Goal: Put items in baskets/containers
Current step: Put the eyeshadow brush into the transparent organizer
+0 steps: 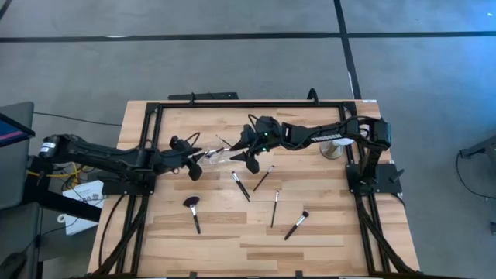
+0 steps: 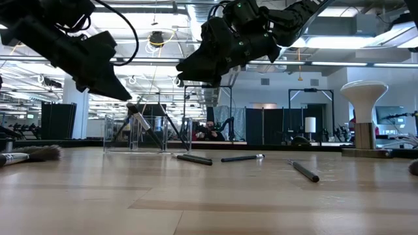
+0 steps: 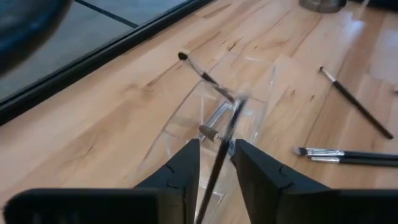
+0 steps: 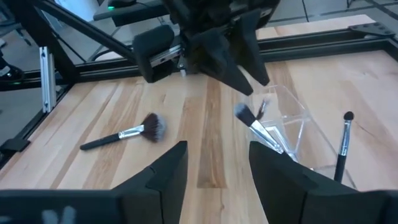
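Observation:
A clear container (image 1: 218,156) lies on the wooden table between my two grippers; it also shows in the left wrist view (image 3: 249,81). Several slim brushes lie or lean in it, one with its tip (image 3: 183,56) sticking out over the rim. My left gripper (image 3: 216,144) is open just above it. A thin dark brush (image 3: 219,168), blurred, stands between its fingers with a gap on each side. My right gripper (image 4: 214,149) hovers open and empty on the container's other side (image 1: 246,151). More brushes lie loose: a fluffy one (image 1: 192,211) and slim ones (image 1: 241,186) (image 1: 275,208) (image 1: 296,225).
A white flared cup shape on a stand (image 1: 335,143) stands at the far right behind my right arm. A black frame (image 1: 232,105) runs round the table's edges. Bare wood lies toward the near edge (image 1: 256,252).

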{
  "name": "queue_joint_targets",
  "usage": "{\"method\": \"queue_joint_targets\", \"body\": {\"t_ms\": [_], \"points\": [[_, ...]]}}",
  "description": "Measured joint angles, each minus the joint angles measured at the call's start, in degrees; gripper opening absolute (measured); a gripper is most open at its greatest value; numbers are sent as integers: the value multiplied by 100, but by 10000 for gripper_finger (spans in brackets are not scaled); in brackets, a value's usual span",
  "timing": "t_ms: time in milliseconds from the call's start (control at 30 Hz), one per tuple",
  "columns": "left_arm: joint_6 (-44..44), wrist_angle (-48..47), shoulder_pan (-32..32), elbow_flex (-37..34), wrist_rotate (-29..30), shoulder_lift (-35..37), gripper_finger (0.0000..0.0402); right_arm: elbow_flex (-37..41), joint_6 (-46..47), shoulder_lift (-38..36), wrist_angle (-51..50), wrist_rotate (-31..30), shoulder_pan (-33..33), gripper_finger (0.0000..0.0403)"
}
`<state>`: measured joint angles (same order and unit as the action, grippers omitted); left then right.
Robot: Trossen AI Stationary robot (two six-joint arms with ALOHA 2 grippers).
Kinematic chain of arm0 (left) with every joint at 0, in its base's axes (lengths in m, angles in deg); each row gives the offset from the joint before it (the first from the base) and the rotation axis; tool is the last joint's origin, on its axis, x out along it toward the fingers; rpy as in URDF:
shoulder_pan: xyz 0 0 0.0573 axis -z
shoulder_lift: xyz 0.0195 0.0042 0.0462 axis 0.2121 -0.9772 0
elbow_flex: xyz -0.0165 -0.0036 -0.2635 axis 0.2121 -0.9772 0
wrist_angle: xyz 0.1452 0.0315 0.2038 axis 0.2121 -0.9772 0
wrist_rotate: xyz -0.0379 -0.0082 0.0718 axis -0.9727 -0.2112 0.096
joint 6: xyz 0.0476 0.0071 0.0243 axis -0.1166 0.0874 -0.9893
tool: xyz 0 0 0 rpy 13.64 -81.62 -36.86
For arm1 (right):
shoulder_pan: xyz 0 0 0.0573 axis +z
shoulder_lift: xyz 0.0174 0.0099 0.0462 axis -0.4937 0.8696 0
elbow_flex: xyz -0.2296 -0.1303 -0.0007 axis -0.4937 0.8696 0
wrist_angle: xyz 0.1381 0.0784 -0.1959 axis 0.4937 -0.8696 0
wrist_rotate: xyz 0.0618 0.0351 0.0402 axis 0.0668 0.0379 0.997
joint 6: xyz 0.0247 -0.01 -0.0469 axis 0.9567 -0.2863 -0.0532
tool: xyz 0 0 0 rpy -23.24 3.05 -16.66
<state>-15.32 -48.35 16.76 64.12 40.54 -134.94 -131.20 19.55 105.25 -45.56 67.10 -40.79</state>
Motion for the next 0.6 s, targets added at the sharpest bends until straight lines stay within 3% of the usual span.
{"method": "queue_joint_targets", "body": {"t_ms": [300, 467, 600], "points": [[15, 63, 173, 2, -787, 499, 101, 0, 2, 0, -23, -1, -4, 170], [194, 79, 563, 4, -1393, 548, 101, 0, 6, 0, -92, -1, 11, 169], [447, 76, 953, 4, -1480, 531, 101, -1, 6, 0, -290, -6, 92, 169]]}}
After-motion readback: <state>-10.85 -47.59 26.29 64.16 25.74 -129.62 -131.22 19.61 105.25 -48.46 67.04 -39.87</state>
